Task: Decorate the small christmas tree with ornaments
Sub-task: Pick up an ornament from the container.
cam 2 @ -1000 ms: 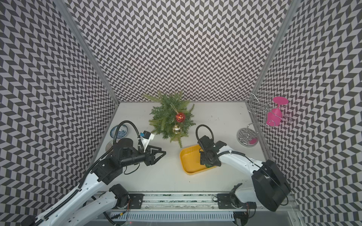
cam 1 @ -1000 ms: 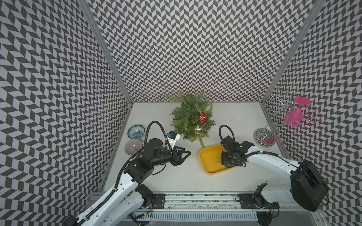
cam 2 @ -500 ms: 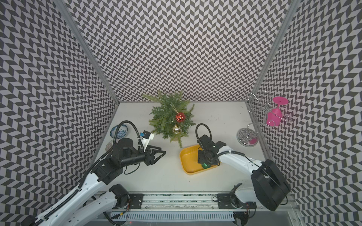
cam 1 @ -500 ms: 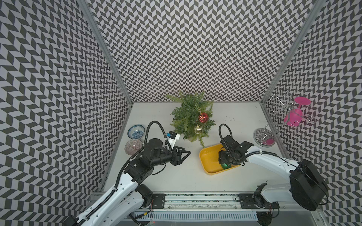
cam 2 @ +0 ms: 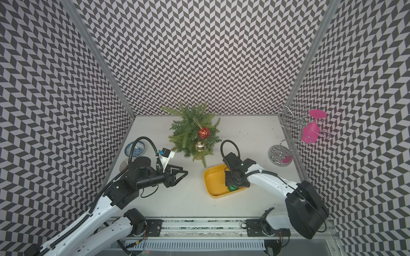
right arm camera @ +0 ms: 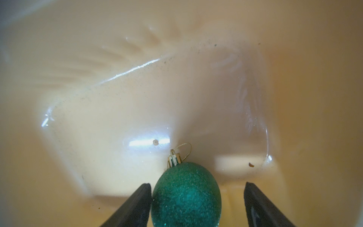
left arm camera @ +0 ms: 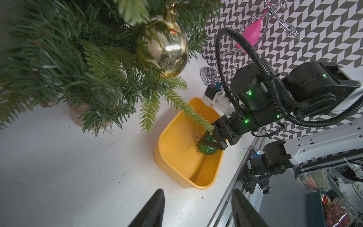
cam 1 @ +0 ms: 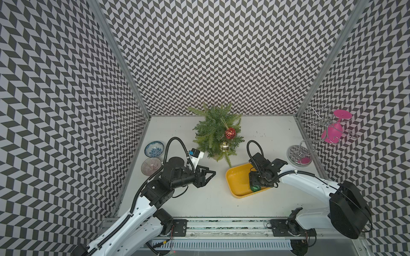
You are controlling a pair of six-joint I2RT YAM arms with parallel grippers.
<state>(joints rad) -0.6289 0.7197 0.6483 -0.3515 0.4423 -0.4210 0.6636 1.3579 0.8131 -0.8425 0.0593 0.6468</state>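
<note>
The small christmas tree (cam 1: pixel 216 133) (cam 2: pixel 193 135) stands at the back middle of the table. A red ornament (cam 1: pixel 230 133) (cam 2: pixel 204 132) and a gold ornament (cam 1: pixel 224 146) (left arm camera: pixel 163 47) hang on its near side. A green glittery ornament (right arm camera: pixel 186 196) (left arm camera: pixel 208 147) (cam 1: pixel 255 188) lies in the yellow tray (cam 1: pixel 235 179) (left arm camera: pixel 176 141). My right gripper (right arm camera: pixel 197 185) (cam 1: pixel 255 185) is down in the tray, open astride the green ornament. One finger touches it and the other stands clear. My left gripper (left arm camera: pixel 197 193) (cam 1: pixel 210 177) hovers open and empty over the table left of the tray.
Two small bowls (cam 1: pixel 154 149) (cam 1: pixel 151 165) sit by the left wall. A wire rack (cam 1: pixel 299 155) holding a pink goblet (cam 1: pixel 332 130) stands at the right wall. A low tree branch (left arm camera: pixel 188 110) reaches over the tray's far rim.
The right gripper's jaws have widened around the green ornament, which now shows at the tray's near side. The left arm has not moved.
</note>
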